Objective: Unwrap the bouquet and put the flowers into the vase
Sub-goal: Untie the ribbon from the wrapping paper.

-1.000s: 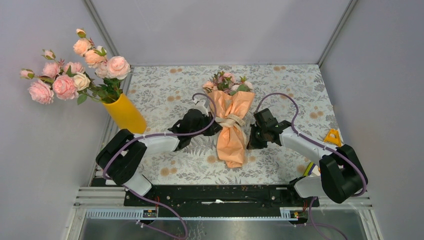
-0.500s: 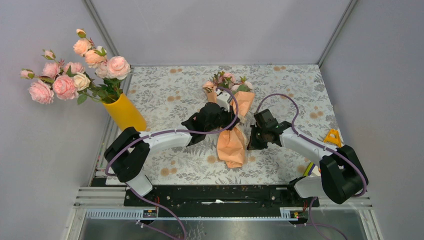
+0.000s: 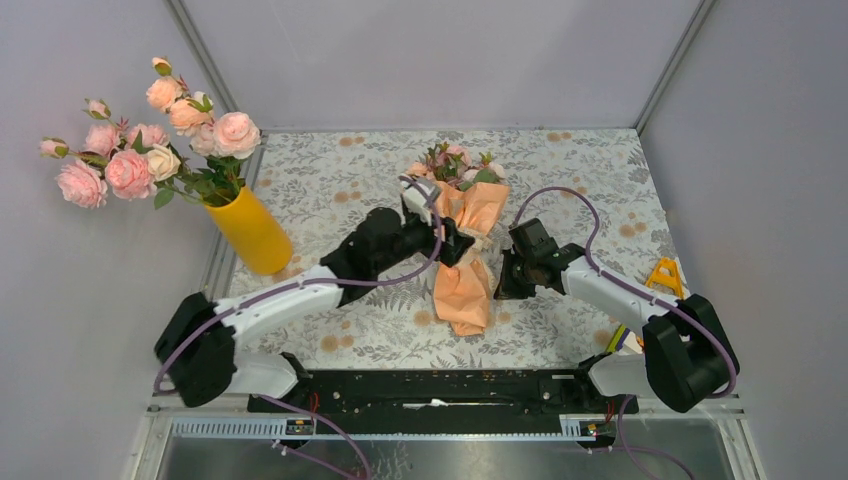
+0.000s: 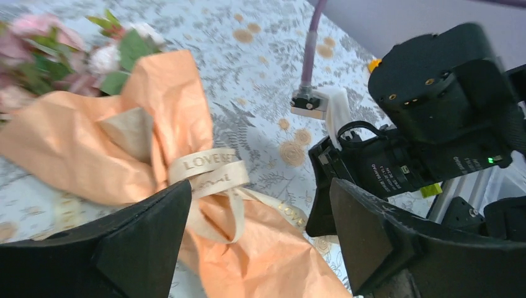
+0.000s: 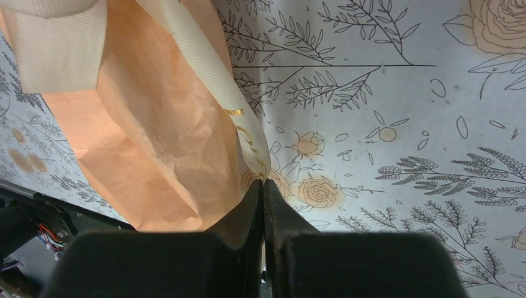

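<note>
While the left arm stretches diagonally from its base at the lower left of the overhead view toward mid-frame, the left gripper (image 3: 458,243) hovers well above the waist of the bouquet (image 3: 466,275), a cone of peach-orange paper lying on the floral tablecloth (image 3: 330,190) with its narrow end toward the bottom of the frame. The flowers (image 3: 452,163) spill from its top end, just above centre. From the lower right, the right arm bends in toward the paper's right edge, and the right gripper (image 3: 503,287) is angled down at the cloth just beside it. The yellow-orange vase (image 3: 250,232) stands well apart at left, filled with larger pale pink roses (image 3: 130,150).

Seen from the left wrist, the left gripper (image 4: 260,245) has its fingers (image 4: 133,245) spread wide at the bottom of the frame, grasping nothing. The beige ribbon (image 4: 208,172) knotted round the bouquet (image 4: 74,146) lies between and just beyond them. The right gripper's black body (image 4: 434,136) fills the right side, and the flowers (image 4: 37,46) blur at upper left.

Seen from the right wrist, the right gripper (image 5: 263,195) has its fingers (image 5: 251,214) pressed tight together at lower centre, pinching the tail of the beige ribbon (image 5: 245,139), which runs down from upper left across the bouquet's paper (image 5: 155,136) into the seam between them.
</note>
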Controlling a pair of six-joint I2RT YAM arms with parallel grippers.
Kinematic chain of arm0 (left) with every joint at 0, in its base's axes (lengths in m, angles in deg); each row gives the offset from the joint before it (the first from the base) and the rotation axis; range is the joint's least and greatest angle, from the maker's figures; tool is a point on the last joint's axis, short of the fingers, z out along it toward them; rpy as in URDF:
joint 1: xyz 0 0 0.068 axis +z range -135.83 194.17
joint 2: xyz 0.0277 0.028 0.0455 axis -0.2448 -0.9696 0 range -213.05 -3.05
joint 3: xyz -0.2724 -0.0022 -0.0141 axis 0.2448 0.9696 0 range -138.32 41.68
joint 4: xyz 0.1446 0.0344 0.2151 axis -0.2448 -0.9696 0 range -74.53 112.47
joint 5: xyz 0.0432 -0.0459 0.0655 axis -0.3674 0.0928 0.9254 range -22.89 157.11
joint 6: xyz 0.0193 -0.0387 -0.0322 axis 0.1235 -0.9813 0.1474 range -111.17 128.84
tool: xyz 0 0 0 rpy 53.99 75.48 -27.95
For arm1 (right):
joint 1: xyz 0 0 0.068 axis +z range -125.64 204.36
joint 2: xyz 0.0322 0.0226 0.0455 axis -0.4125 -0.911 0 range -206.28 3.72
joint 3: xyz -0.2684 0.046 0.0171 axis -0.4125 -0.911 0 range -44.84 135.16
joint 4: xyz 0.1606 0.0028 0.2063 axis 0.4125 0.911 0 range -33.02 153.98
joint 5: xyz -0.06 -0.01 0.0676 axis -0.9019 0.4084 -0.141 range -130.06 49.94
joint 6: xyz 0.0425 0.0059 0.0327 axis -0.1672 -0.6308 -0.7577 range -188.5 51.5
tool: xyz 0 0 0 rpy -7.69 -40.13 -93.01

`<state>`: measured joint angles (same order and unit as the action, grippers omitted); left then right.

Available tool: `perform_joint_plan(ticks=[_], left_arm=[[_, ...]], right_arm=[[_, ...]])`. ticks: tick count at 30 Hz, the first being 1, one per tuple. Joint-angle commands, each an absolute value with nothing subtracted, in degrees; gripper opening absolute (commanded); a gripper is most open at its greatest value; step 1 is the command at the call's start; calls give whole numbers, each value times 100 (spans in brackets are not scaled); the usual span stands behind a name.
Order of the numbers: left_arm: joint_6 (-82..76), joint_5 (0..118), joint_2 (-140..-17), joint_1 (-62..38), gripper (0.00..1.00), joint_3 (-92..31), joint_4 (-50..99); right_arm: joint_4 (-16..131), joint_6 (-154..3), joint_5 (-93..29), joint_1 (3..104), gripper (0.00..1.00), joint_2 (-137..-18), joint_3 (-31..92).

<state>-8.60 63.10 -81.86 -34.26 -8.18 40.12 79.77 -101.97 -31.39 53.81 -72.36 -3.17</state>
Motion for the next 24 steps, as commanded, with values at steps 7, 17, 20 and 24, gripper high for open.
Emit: perform_joint_plan(ticks=[7,17,20,24], left_arm=[[-140,7283,-7325,-2628,89,147,3641],[320,7732,-8853,-2310,88,-648,2883],[517,7575,-9192,-2308,88,-885,2866],[754,7378,-9429,-2310,87,-1016,3066]], right_arm=[[7865,-10246,-3057,5345,0,-7057,-370],[7790,-10233,-3122,5345,0,-6759,-500],[7683,-10249,-3106,5350,0,-6648,-596],[7556,-10263,-3079,5345,0,-6553,-720]])
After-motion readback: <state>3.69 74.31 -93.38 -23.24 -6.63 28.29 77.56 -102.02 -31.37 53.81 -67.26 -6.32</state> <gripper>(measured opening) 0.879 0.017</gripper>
